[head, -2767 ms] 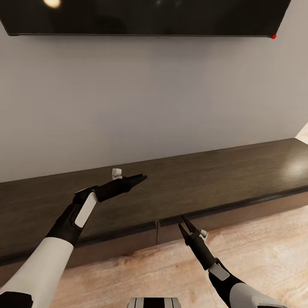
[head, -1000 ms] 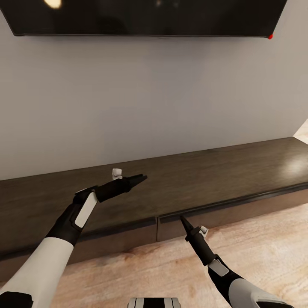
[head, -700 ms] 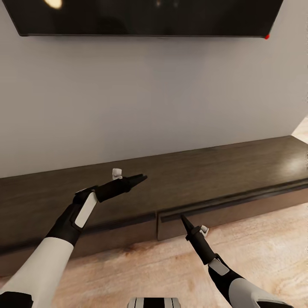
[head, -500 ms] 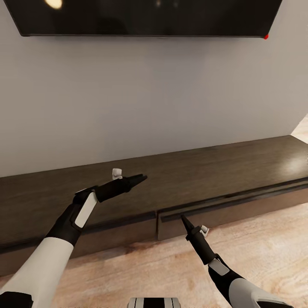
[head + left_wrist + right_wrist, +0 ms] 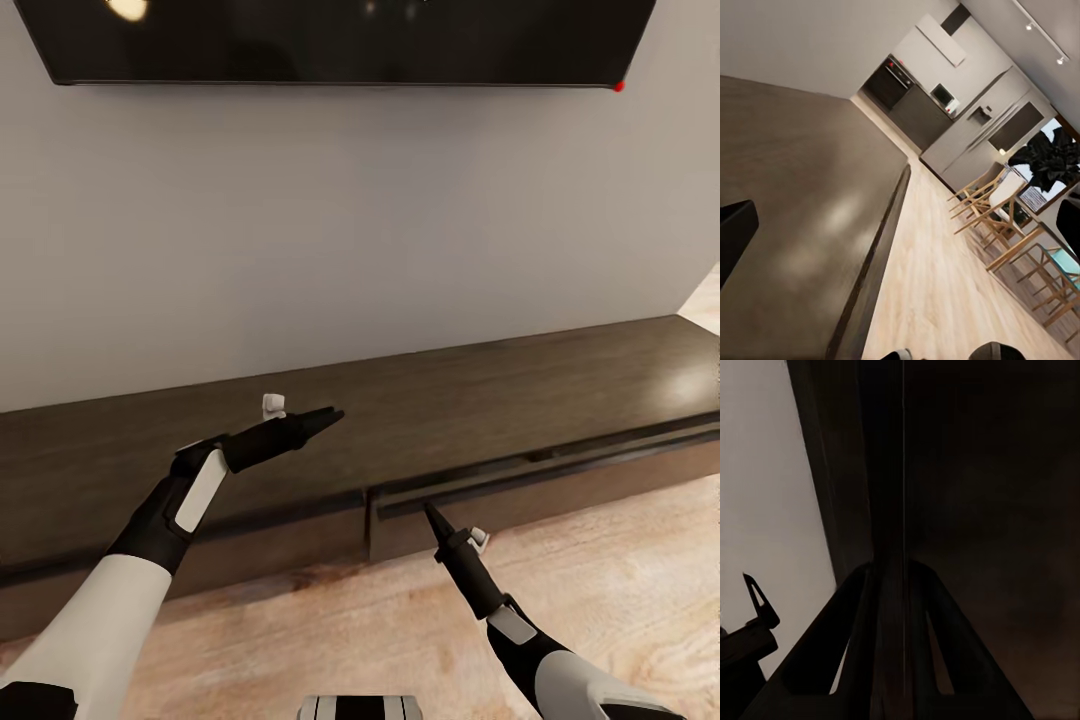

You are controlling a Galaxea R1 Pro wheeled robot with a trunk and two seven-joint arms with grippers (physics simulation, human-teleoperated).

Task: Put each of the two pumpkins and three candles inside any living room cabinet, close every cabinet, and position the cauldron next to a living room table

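The long dark-brown cabinet (image 5: pixel 520 390) runs along the wall in the head view. Its right drawer (image 5: pixel 580 488) stands slightly out from the drawer beside it, with a dark gap under the top. My right gripper (image 5: pixel 428 510) is shut, its tip at that drawer's upper lip near the drawer's left end. In the right wrist view the right gripper (image 5: pixel 891 566) has its fingers pressed together against dark wood. My left gripper (image 5: pixel 325 414) hovers over the cabinet top, open and empty. The left wrist view looks along the cabinet top (image 5: pixel 795 195). Pumpkins, candles and cauldron are out of view.
A black TV (image 5: pixel 340 40) hangs on the grey wall above the cabinet. Light wood-plank floor (image 5: pixel 620 570) lies in front of it. In the left wrist view, a dark kitchen (image 5: pixel 907 97) and wooden chairs (image 5: pixel 997 225) sit far off past the cabinet's end.
My right gripper went from open to shut at the drawer's lip. The view has since drawn back a little, and the right drawer front has come slightly forward. The left arm is unchanged.
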